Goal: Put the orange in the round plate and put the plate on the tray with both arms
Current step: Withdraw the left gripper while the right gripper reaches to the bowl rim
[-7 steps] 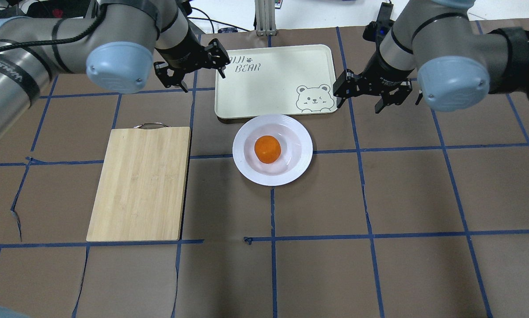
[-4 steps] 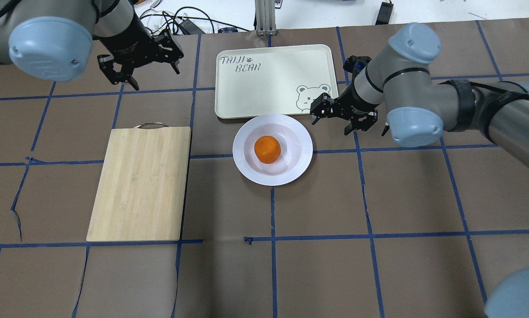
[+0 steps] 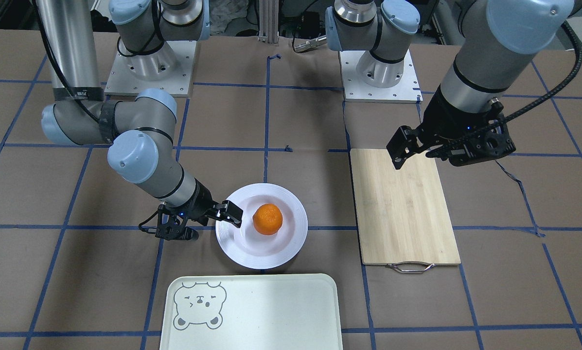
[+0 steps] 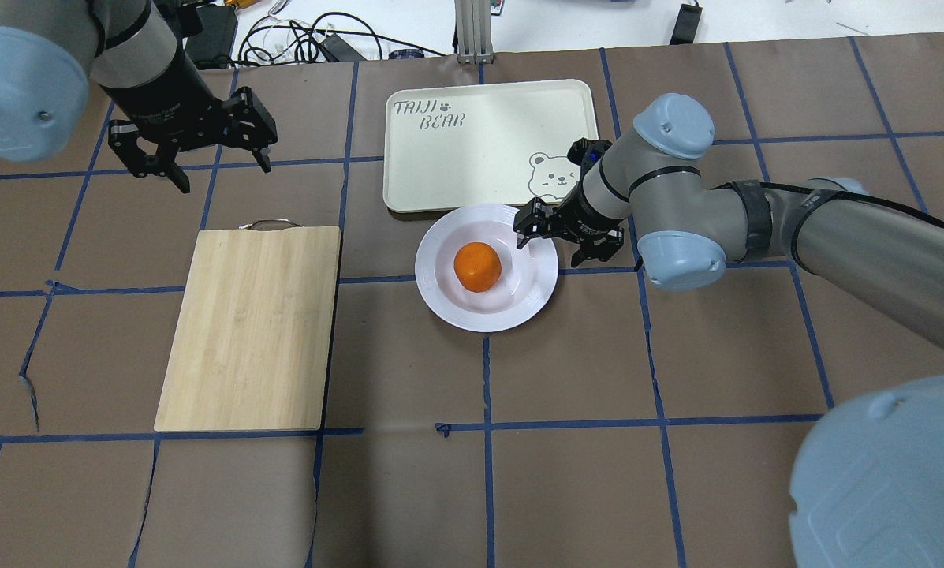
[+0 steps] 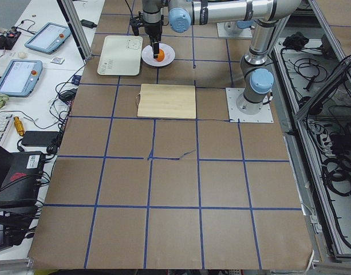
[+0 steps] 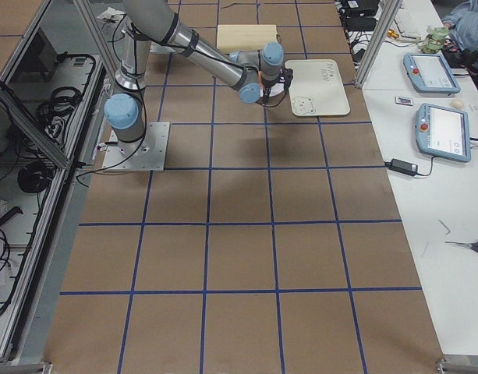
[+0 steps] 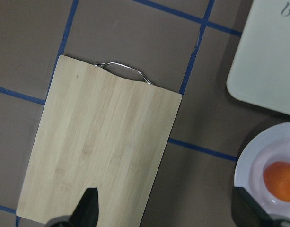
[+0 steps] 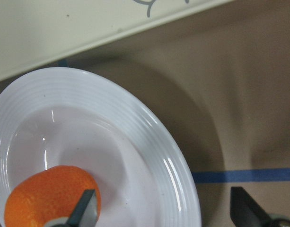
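The orange sits in the sunken centre of the round plate, which rests on the table just in front of the tray. My right gripper is open and low at the plate's right edge, one finger over the rim and the other outside it. The right wrist view shows the plate's ridged rim between the fingers, with the orange by the left one. My left gripper hangs open and empty, high over the cutting board, far left of the tray. The tray holds nothing.
A wooden cutting board with a metal handle lies left of the plate. Cables and a metal post stand past the table's far edge. Both arm bases are bolted to the table on the robot's side.
The right gripper has come down and leftwards from beside the tray to straddle the plate's right rim. The left gripper has swung left, away from the tray. Plate and orange have not moved.
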You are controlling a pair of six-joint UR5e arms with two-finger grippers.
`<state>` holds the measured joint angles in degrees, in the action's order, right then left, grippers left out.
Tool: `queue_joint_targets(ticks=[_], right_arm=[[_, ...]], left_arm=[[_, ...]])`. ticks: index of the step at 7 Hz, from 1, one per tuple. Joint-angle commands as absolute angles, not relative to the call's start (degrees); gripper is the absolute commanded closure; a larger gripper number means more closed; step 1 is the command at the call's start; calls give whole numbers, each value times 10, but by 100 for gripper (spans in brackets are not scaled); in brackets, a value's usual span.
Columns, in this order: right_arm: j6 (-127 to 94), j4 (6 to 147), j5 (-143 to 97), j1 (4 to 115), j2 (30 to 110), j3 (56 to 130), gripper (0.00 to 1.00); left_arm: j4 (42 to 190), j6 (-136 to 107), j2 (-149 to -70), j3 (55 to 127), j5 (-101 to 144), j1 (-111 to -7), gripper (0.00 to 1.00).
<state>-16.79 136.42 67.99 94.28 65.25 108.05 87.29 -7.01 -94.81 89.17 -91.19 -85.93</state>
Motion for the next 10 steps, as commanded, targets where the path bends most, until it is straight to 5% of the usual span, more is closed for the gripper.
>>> queue_joint_targets(ticks=[1, 4, 7, 10], right_arm=[[-177, 1372, 679, 945, 637, 1082, 0], [-180, 1383, 666, 947, 620, 1083, 1], [-205, 1396, 671, 966, 613, 1088, 37], [-207, 1395, 674, 966, 613, 1086, 89]], left_arm=[[908, -27, -936, 896, -933, -856, 0], [901, -27, -938, 896, -931, -856, 0], [901, -26, -937, 896, -931, -856, 0], [901, -26, -938, 896, -932, -855, 0]])
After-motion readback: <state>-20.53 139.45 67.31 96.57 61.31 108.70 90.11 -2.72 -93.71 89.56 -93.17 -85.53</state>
